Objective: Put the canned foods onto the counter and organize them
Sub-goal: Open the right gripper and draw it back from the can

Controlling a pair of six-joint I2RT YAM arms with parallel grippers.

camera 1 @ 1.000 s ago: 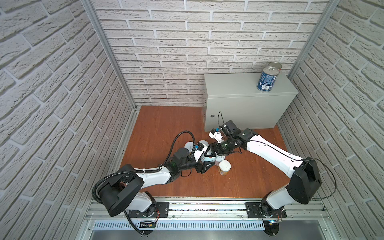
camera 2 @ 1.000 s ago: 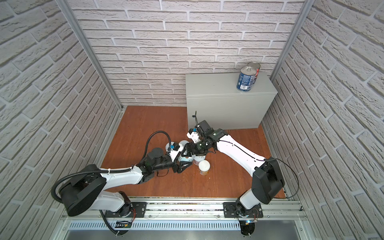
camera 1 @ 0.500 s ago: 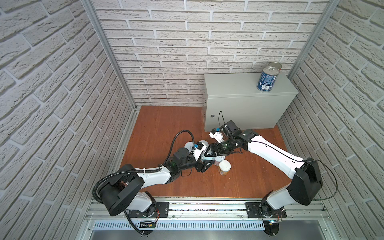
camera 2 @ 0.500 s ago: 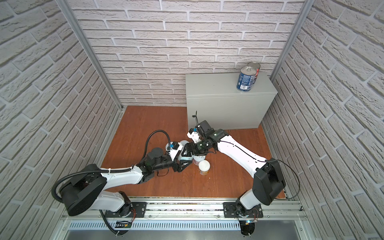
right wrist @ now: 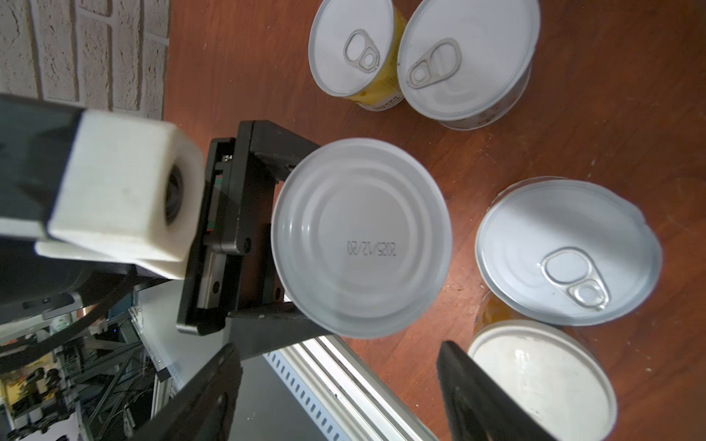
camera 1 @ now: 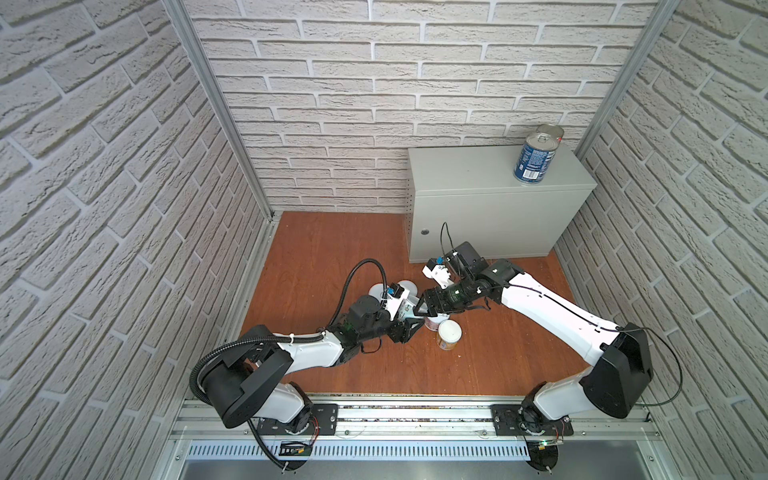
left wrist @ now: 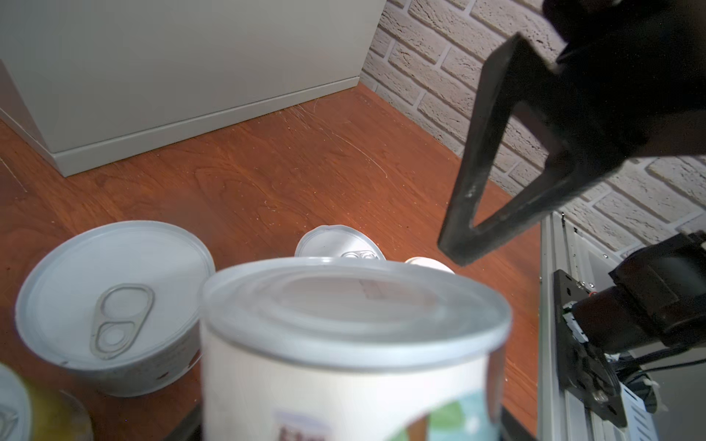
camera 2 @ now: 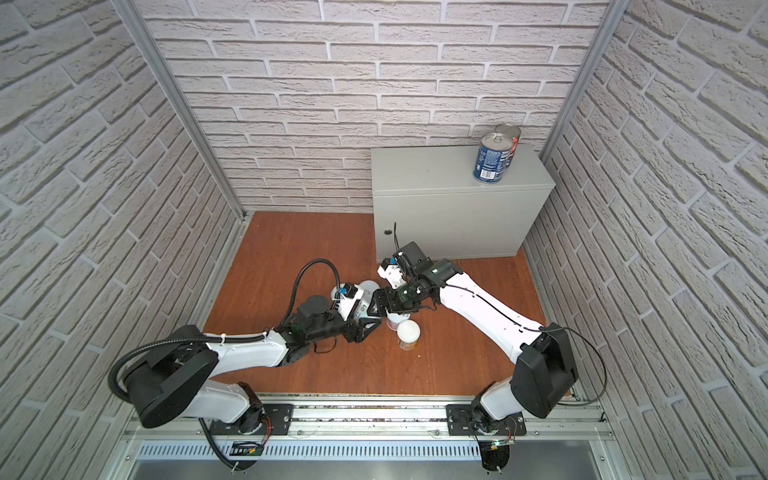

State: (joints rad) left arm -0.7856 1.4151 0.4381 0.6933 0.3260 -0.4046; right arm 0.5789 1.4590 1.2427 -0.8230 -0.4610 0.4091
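While the left gripper (camera 1: pixel 411 325) clamps the white-labelled tin (right wrist: pixel 361 236) by its sides, date-stamped end up, among loose tins (right wrist: pixel 565 252) on the wooden floor (camera 1: pixel 332 249), we judge this a handover. The right gripper (camera 1: pixel 422 309) hangs just above it, jaws spread and empty. We should draw it away and let the left keep hold of the tin. The counter (camera 1: pixel 478 166), bearing a blue-labelled tin and a red-labelled one, stands well apart.

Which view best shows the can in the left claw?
The right wrist view: the date-stamped can shows its whole end sharply, gripped by the left claw. The left wrist view shows it blurred; in both top views it is mostly hidden.
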